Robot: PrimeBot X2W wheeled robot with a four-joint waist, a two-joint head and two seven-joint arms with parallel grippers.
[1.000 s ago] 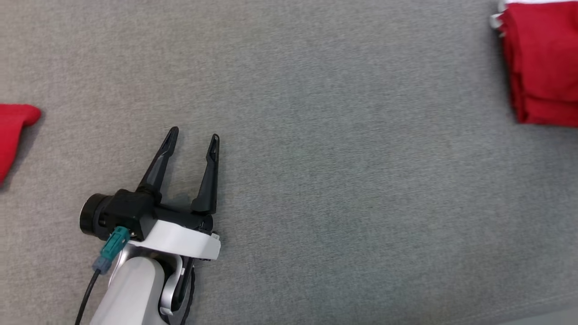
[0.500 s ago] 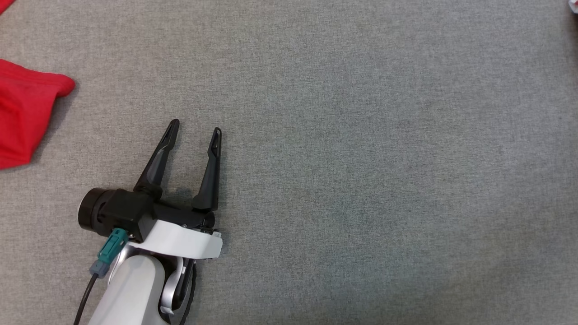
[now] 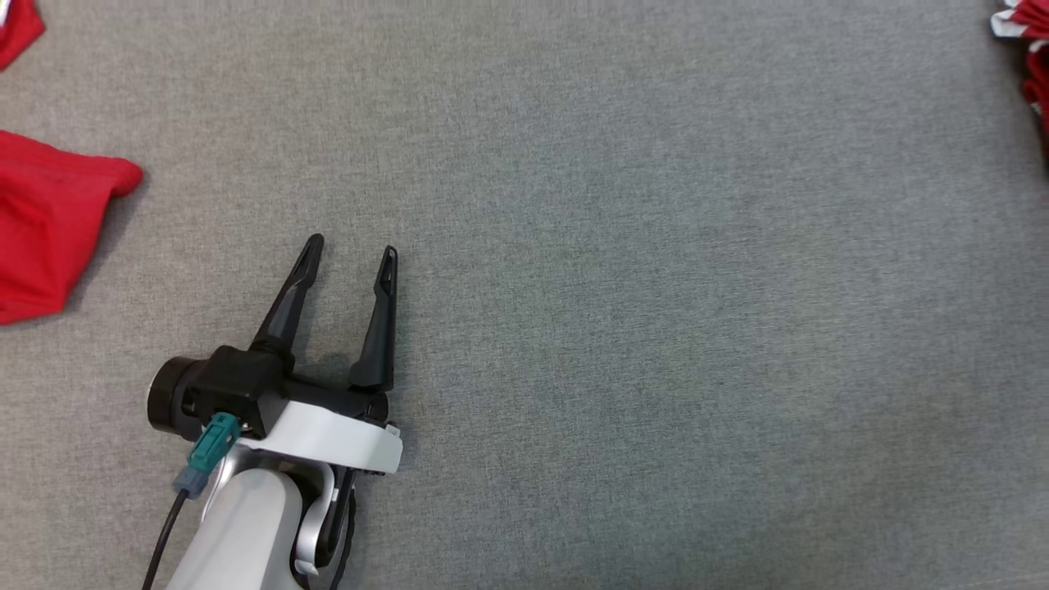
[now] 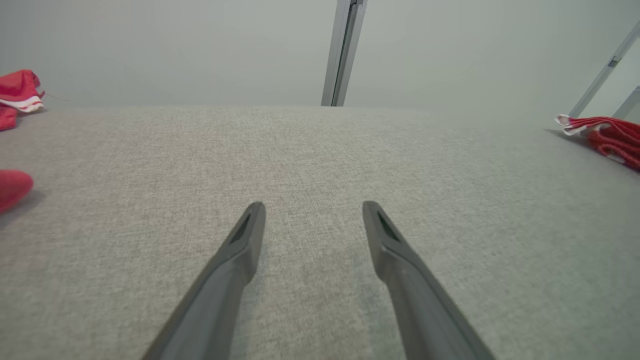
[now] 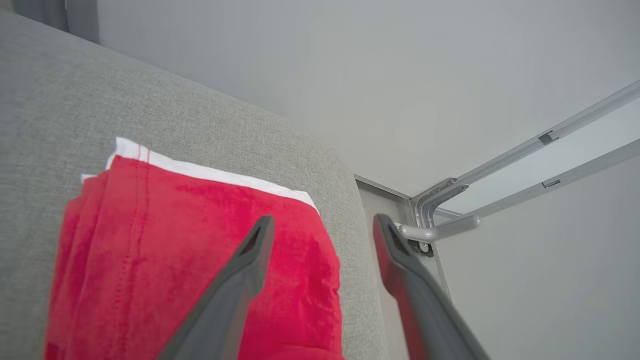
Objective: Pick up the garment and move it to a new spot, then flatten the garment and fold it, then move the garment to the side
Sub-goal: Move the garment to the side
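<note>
Looks like the robot is pretty much at the end of this one. The folded garment (image 5: 175, 240) is a neat red stack with a white hem showing along its far edge. It's parked right out at the rounded corner of the grey bench (image 5: 75, 90), just short of the metal frame (image 5: 525, 150) beyond the edge. In the head view it only pokes in at the far right (image 3: 1034, 74), well away from the open middle of the bench. So picking up, flattening, folding and moving it aside all look done, judging by how tidy and how far off to the side it sits.

The right gripper (image 5: 324, 219) is over that stack with its fingers spread wide and nothing pinched between them. One finger crosses the red fabric in the wrist view, but whether it touches the cloth or just hangs above it isn't clear. Best guess is that it's a let-go and the arm only has to pull clear.

The left gripper (image 3: 352, 246) is hanging out low over bare bench, fingers wide apart too and empty, well apart from anything red.

Over on the left side there's more red cloth (image 3: 49, 229), loose and rumpled rather than folded, plus a smaller red piece (image 3: 16, 29) in the far corner. If those count as further garments, there's another round waiting. For this garment, though, what's left seems to be nothing more than backing the right arm off without dragging the top layer and messing up the fold.
</note>
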